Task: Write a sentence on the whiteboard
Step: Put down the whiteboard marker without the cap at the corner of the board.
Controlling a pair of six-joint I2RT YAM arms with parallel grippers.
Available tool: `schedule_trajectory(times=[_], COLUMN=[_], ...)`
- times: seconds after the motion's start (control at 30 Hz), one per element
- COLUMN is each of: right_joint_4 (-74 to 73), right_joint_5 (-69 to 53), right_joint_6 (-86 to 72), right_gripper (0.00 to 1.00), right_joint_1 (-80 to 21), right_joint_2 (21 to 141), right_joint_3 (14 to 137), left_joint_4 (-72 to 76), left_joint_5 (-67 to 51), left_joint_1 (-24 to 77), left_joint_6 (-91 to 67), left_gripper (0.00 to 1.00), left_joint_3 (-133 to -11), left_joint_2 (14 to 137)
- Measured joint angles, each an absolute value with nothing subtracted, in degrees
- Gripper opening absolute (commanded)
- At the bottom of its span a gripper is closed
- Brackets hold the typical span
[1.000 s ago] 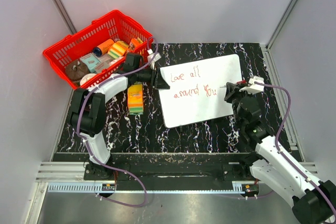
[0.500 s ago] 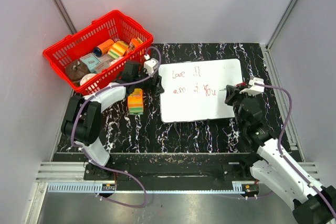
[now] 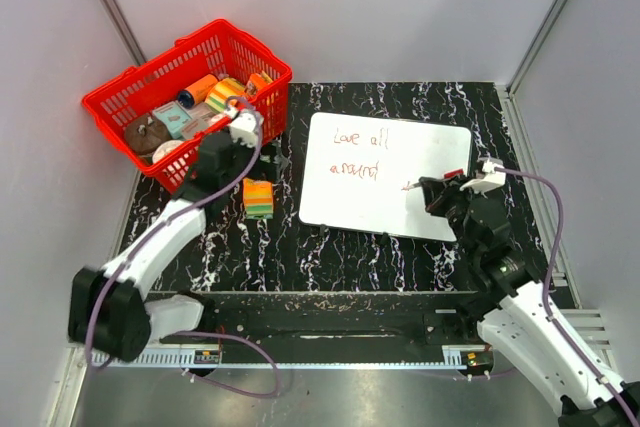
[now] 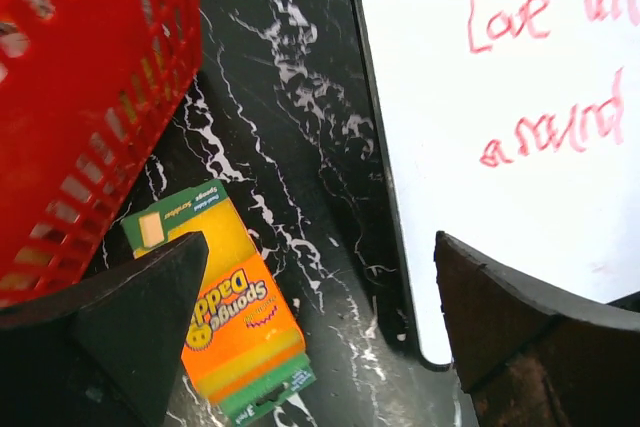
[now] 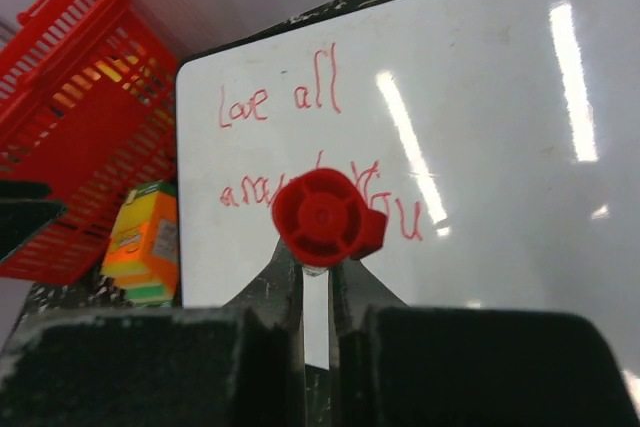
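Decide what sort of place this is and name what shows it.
Probably a robot lab test cell: the left arm and right arm mounted on a rail, plain panel walls around, and props like the whiteboard and red basket.

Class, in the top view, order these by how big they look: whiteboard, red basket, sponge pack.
Largest, too alike to rank: basket and whiteboard.
Smallest by far: sponge pack.

The whiteboard (image 5: 480, 107) is smooth and glossy, mirroring light strips; the counter (image 4: 300, 127) looks like marbled, white-veined stone. The basket (image 4: 90, 97) is moulded plastic lattice, and the sponge pack (image 4: 235, 317) wears a shiny, probably plastic wrapper.
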State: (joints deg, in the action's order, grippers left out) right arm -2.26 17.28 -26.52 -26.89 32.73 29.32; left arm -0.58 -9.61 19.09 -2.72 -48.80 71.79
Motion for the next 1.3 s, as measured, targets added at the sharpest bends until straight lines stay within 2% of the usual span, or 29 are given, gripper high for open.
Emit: schedule_trajectory(times=[0.27,0.47,0.57,0.6,0.73,0.93,1.1,1.13,1.2,1.3], right_joint_4=[-6.7,-12.43,-16.38,-16.86,-17.19,-14.66,-12.21,-12.14,-12.03,-11.66], right_joint_5=[-0.99,-8.54,-9.1,-9.15,-8.86,-8.45,-7.99,-7.9,-7.6,-7.11], right_joint_6=[-45.45,-60.66,-65.08,-66.19,-69.84,-74.52,-75.75,-75.72,-75.48,-74.3], right_gripper=[0.04,0.1,0.23,0.32,0.5,0.69,0.78,0.88,0.99,1.0], right_joint_1=[-26.83,-26.83,-26.83,-26.83,-26.83,-26.83,-26.83,-26.83,-26.83,-26.83], right_joint_2=[25.74,15.31,10.35,9.15,8.69,15.03,20.99,21.89,23.09,24.4], right_joint_3=[21.39,7.57,5.91,5.98,5.96,5.28,4.69,4.69,4.71,5.54], left_joint_4=[-0.67,-3.27,-5.96,-6.94,-9.8,-11.18,-12.47,-12.78,-13.26,-13.74], left_joint_5=[-3.53,-2.11,-1.72,-1.63,-1.3,-1.23,-1.26,-1.26,-1.28,-1.52], left_joint_1=[19.09,19.09,19.09,19.09,19.09,19.09,19.09,19.09,19.09,19.09], left_joint_6=[-17.39,-24.99,-26.46,-26.65,-26.87,-26.79,-26.35,-26.33,-26.17,-25.98], left_gripper=[0.99,0.99,0.99,0.99,0.99,0.99,0.99,0.99,0.99,0.99], left_joint_3=[-38.22,-37.01,-37.19,-37.28,-37.78,-40.01,-41.06,-41.12,-41.15,-41.15], left_joint_2=[50.48,43.81,42.92,42.78,41.69,40.8,40.86,40.86,40.86,40.86])
